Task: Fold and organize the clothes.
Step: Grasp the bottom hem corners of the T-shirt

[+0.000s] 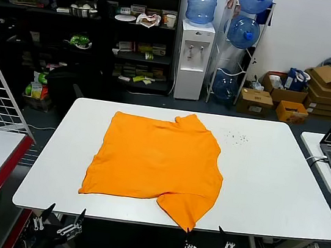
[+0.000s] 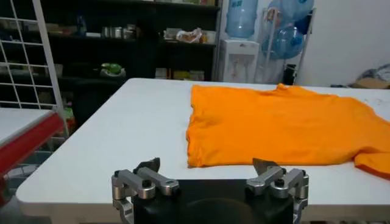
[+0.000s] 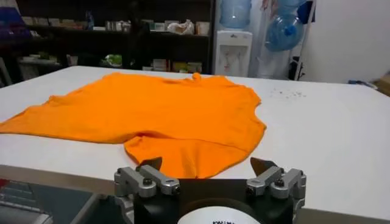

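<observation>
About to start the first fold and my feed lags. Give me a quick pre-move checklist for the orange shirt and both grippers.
1. Left gripper open and empty, below the table's near edge: ok.
2. Right gripper open and empty, below the near edge: ok.
3. Orange T-shirt lies on the white table, not bunched: ok.
4. Shirt fully on the table: not ok, its near corner reaches or overhangs the near edge.
5. Shirt spread flat: not ok, the near right sleeve is creased at its seam.
6. Dark specks on the table lie apart from the shirt: ok.
7. Printed side up or down: cannot tell.
</observation>
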Robot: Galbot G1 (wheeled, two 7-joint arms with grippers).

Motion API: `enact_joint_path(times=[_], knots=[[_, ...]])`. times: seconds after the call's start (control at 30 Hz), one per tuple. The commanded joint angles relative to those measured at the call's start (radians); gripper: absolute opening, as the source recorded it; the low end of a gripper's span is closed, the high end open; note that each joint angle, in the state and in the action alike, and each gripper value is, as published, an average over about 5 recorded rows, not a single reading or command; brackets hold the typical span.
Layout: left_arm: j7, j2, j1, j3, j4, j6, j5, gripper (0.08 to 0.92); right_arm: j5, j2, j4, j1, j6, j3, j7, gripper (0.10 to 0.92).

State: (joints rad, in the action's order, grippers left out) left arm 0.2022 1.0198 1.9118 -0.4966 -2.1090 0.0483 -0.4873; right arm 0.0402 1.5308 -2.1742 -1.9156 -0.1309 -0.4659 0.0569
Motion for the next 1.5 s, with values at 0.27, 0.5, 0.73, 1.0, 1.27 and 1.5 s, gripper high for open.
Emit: enact_joint_path(times=[0.27, 0.5, 0.73, 1.0, 1.27, 1.5], knots=[[0.032, -0.089, -0.190, 0.032, 0.072, -0.142, -0.150, 0.921, -0.125, -0.038, 0.050, 0.129, -0.140, 0.016, -0.075, 0.921], [0.051, -0.130, -0.287, 0.067, 0.118, -0.182, -0.207, 0.921, -0.128, -0.011, 0.088, 0.207, -0.182, 0.052, -0.106, 0.921], [0.045, -0.143, -0.326, 0.100, 0.159, -0.188, -0.208, 0.921, -0.092, 0.018, 0.132, 0.239, -0.191, 0.093, -0.115, 0.921], [0.045, -0.122, -0.359, 0.139, 0.196, -0.187, -0.200, 0.921, -0.062, 0.043, 0.168, 0.253, -0.193, 0.115, -0.123, 0.921], [0.050, -0.116, -0.389, 0.178, 0.217, -0.188, -0.188, 0.909, -0.048, 0.044, 0.167, 0.242, -0.198, 0.113, -0.127, 0.796], [0.052, -0.116, -0.396, 0.200, 0.225, -0.190, -0.176, 0.736, -0.042, 0.043, 0.155, 0.230, -0.202, 0.109, -0.129, 0.597]])
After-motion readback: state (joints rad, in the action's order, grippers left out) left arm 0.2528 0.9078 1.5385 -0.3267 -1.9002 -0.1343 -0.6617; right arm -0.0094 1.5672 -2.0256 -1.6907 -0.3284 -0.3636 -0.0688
